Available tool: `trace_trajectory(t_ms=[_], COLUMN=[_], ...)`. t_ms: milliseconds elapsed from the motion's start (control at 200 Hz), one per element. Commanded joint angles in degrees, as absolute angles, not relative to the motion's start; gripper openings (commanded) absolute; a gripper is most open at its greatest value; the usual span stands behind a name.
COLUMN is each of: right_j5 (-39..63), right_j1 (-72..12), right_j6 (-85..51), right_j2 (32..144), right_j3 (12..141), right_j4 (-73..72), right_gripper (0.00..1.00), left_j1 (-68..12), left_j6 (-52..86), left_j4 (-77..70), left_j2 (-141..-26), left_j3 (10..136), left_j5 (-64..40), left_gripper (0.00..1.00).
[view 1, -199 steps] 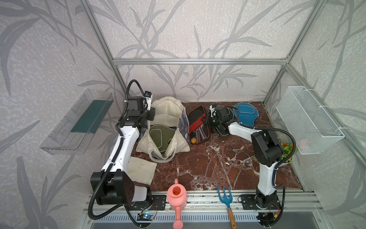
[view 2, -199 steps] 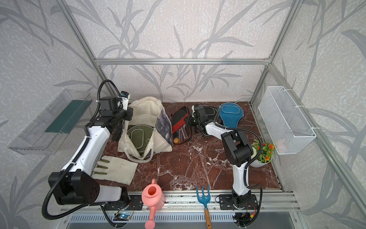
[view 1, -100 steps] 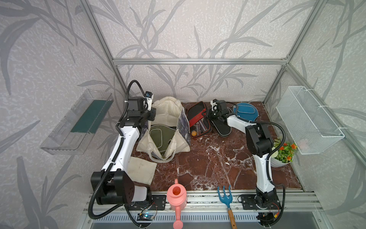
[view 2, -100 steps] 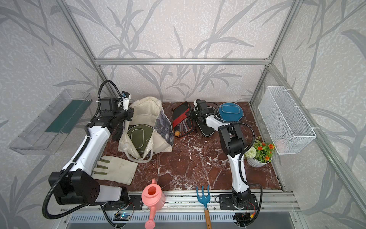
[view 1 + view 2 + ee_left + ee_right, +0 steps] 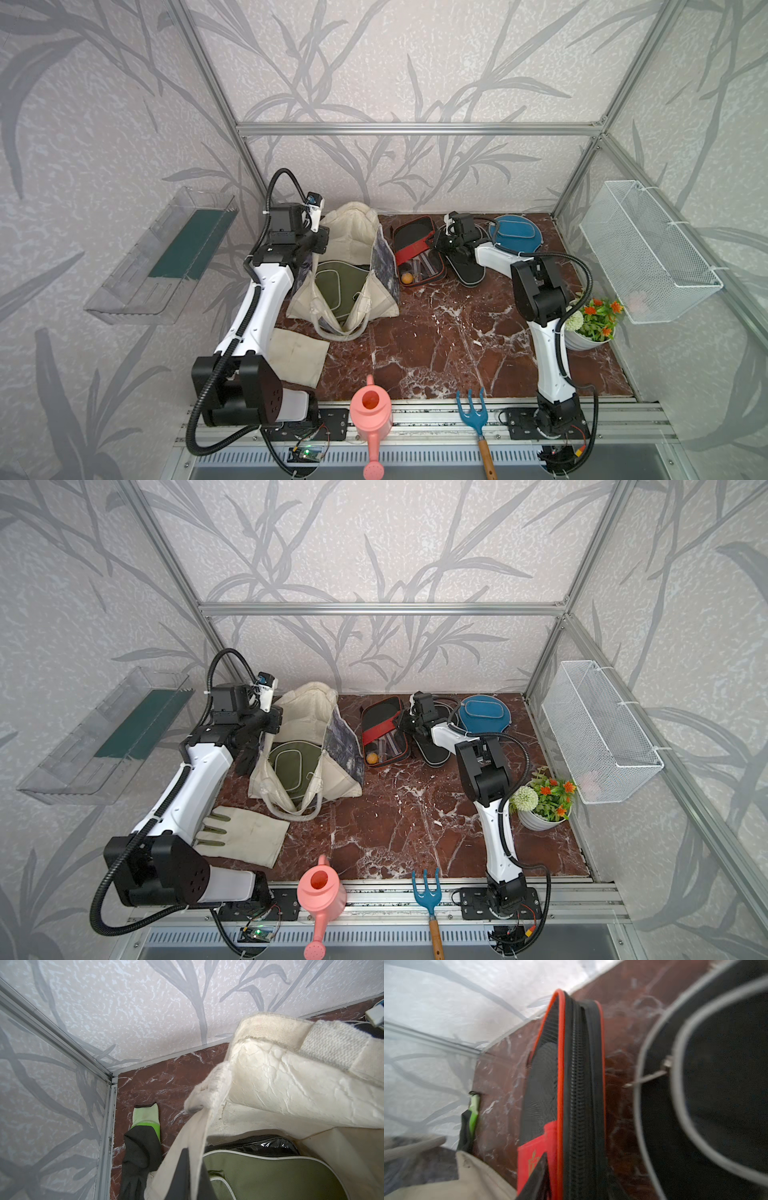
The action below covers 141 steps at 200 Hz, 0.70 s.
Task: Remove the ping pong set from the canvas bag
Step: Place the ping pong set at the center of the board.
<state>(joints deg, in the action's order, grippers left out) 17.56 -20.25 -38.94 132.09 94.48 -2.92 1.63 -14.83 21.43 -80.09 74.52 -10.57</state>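
Already three cases outside bag.

Even, bright light; right wrist view blurred.

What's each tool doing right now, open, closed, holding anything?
Left tool: closed on the rim of the canvas bag.
Right tool: at the edge of the red-trimmed black case; partly open, holding nothing.
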Motion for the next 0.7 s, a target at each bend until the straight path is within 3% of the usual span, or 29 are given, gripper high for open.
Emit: trace_trajectory(t_ms=[0,535,605,700], right_j5=[13.5,9.9,9.7,10.2], right_j1=[-20.5,-18.7,-18.7,-18.9], right_j6=[-37.0,-29.7,-28.7,-27.2], right_j2=[134.7,129.4,128.0,125.4], right_j3=[91.9,94.9,95.4,95.6], right_j4=[3.6,9.4,10.2,10.9], right_gripper=[0.48,0.54,0.59,0.75], left_j1=[1.4,1.3,1.4,1.4], left_j6=[-14.9,-14.3,-14.6,-14.9], left_j4=[16.3,16.1,16.3,16.5], left_j2=[-79.0,-78.9,-78.6,-78.2], left_j3=[76.2,76.8,77.0,76.9], left_j5=[-13.6,-15.7,-15.5,-15.2], left_gripper=[0.00,0.00,0.00,0.00])
